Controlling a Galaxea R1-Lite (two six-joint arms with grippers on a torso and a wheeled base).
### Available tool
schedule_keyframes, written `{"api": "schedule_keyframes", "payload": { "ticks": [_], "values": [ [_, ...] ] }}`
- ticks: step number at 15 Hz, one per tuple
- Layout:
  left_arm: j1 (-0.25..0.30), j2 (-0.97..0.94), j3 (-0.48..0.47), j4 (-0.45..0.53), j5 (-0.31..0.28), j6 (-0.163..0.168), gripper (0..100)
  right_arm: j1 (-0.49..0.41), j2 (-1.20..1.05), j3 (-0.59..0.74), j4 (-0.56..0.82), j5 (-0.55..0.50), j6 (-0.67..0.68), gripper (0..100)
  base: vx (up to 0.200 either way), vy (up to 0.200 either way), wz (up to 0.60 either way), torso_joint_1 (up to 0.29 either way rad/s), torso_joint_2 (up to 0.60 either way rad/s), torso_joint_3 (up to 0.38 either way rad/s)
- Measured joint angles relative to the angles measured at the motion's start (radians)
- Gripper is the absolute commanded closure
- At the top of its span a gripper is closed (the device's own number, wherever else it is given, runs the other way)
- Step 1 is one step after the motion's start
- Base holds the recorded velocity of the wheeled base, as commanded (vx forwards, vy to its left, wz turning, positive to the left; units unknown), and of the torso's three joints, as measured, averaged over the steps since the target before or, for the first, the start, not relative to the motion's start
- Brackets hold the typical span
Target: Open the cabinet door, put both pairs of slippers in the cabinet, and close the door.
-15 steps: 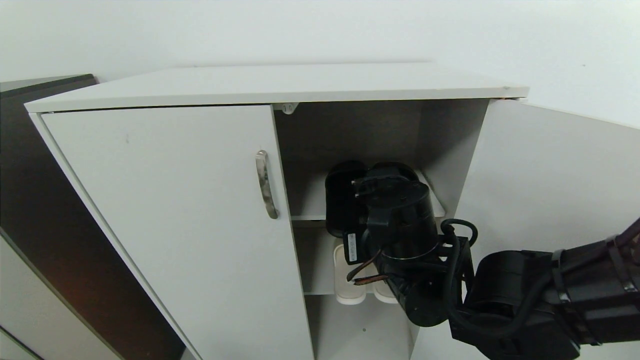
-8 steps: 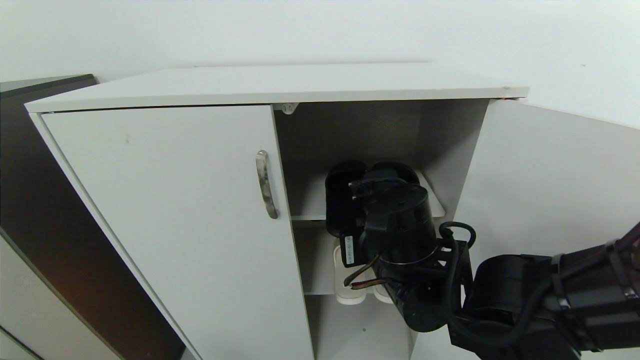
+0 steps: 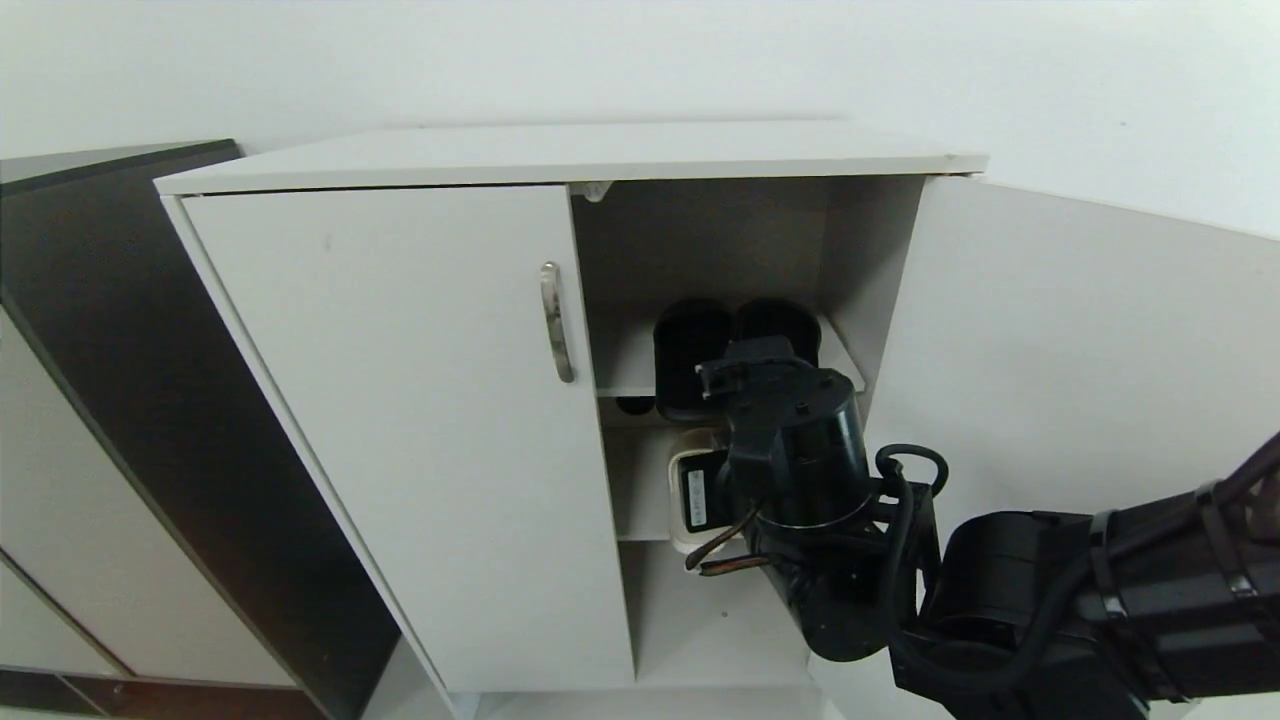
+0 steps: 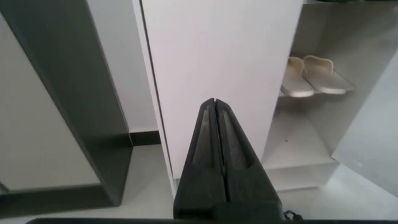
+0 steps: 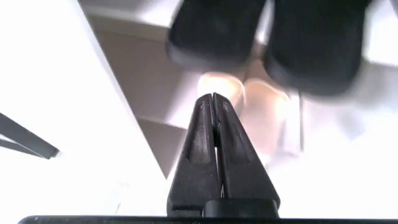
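Inside, the black slippers (image 3: 692, 345) lay side by side on the top shelf (image 3: 625, 378) of the cabinet (image 3: 560, 155). The end of the one toward 9 o'clock stuck out past the shelf's front edge. The near end of the other was hidden behind the right arm's wrist. Straight down at 6 o'clock from them, one shelf lower, sat the white slippers (image 3: 680, 452). In the head view only a pale corner of that pair cleared the arm. The left wrist view showed both white slippers (image 4: 314, 74) whole, lying close together on their shelf.

The right claw (image 5: 213, 99) was closed on nothing, its two fingers pressed flat together. It pointed into the open half of the cabinet, just in front of the white slippers (image 5: 267, 106) and under the blurred black slippers (image 5: 217, 25). It touched neither pair. Whether it was level with the shelf edge or short of it could not be told.

The right door (image 3: 1050, 350) stood swung wide at 3 o'clock, its far edge cut off by the frame. The left door (image 3: 400, 400) at 9 o'clock was shut, with a metal handle (image 3: 556, 322) near its inner edge. Whatever lay behind it was hidden.

The left claw (image 4: 214, 102) was also closed and empty, held low in front of the shut door. A dark panel (image 3: 120, 330) stood beside the cabinet at 9 o'clock.
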Motion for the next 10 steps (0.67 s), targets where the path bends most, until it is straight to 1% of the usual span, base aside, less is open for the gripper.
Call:
{"api": "schedule_keyframes", "payload": {
  "ticks": [10],
  "values": [
    [0.000,0.000,0.000,0.000,0.000,-0.001,100,-0.007,0.021,0.020,-0.020,0.011,-0.011,100,-0.200,0.000,0.00,0.002,0.00,0.002]
  ]
}}
